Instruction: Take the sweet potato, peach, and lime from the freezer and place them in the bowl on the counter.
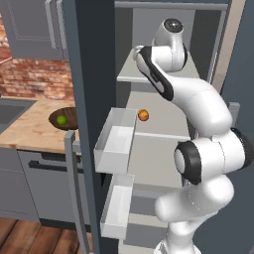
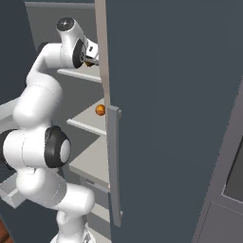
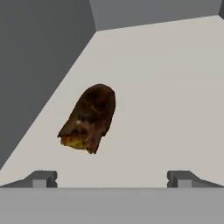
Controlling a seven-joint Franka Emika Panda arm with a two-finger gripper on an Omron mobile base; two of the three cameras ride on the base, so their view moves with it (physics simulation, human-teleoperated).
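base views flank freezer (image 1: 94, 74), hand view close

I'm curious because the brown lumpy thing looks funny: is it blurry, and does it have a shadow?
Hand view: the knobbly dark brown sweet potato looks soft-edged and smeary, with no shadow on the pale grey shelf. Left base view: the small orange peach and the bright green lime in the dark wooden bowl look evenly lit, without glare.
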